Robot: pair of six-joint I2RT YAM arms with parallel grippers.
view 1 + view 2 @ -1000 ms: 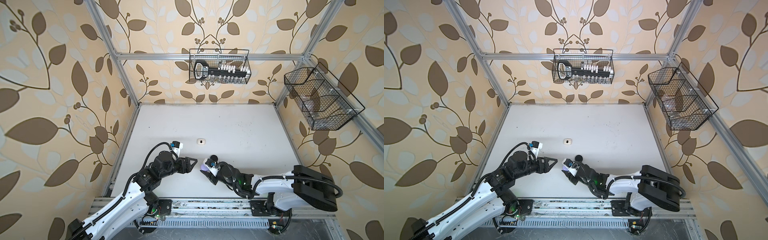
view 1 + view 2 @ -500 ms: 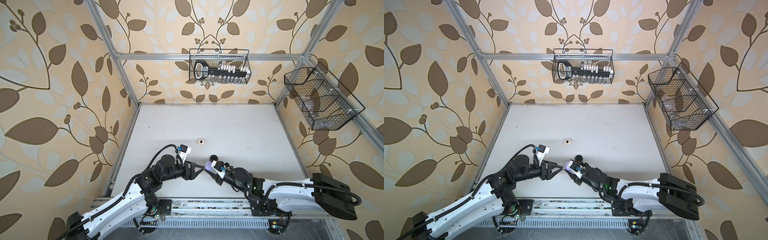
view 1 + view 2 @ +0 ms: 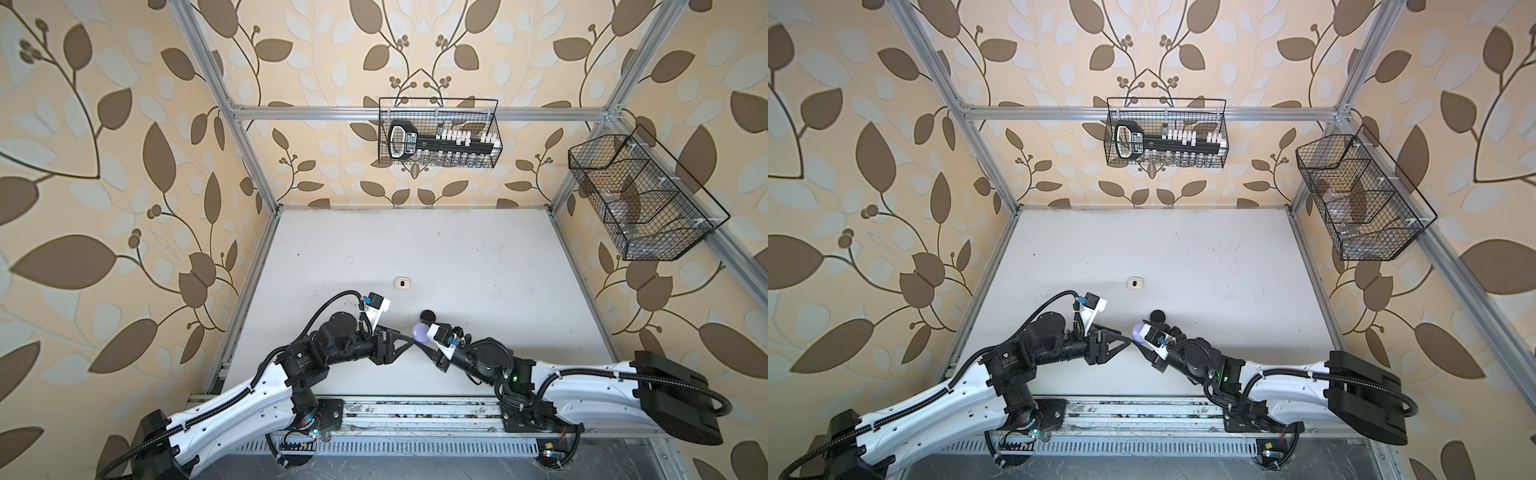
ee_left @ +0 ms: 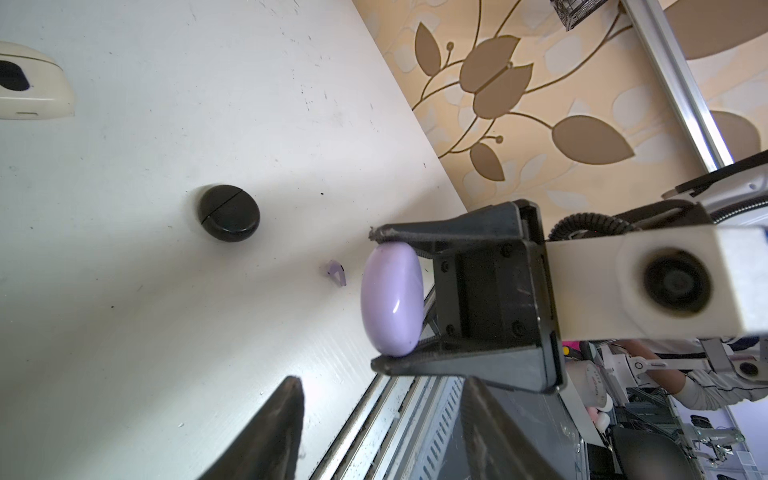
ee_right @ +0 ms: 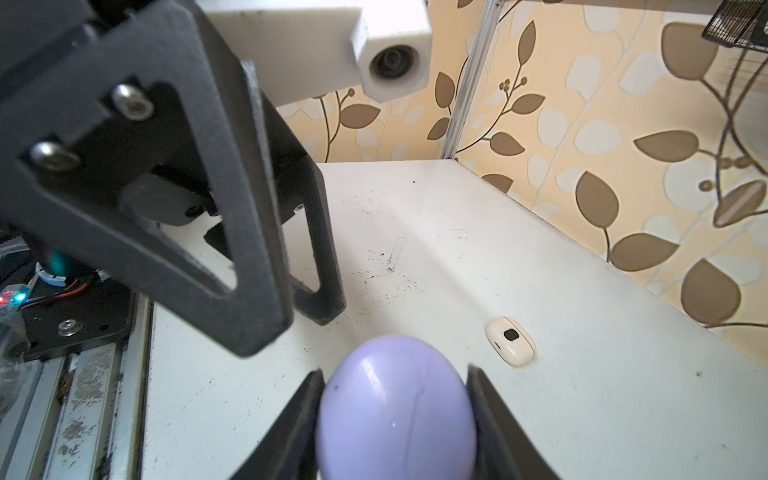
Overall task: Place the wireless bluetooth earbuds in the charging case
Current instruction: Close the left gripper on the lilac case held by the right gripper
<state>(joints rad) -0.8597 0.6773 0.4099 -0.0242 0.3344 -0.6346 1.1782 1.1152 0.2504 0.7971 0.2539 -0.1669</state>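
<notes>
Lavender case [image 5: 395, 415] is clamped between the right gripper [image 4: 376, 299] fingers, lid shut with a thin seam line showing. It looks lifted off the white table [image 3: 457, 270].

Left gripper [image 3: 406, 341] is spread with nothing between its fingers [image 5: 262, 257]. It faces the right gripper head-on, tips just beside the case; can't tell if they touch it.

One lavender earbud [image 4: 336, 273] lies loose on the table near the right gripper's fingertips, just past the held case and outside any case.

Black round case [image 4: 228, 212] is closed and flat on the table. It sits a bit further out beyond the right fingertips, apart from the earbud.

White case [image 5: 511, 340] sits on the table well ahead of both grippers, dark mark facing up. Can't tell whether its lid is open.

Both top views show the two grippers meeting near the table's front edge, with the lavender case between them.
</notes>
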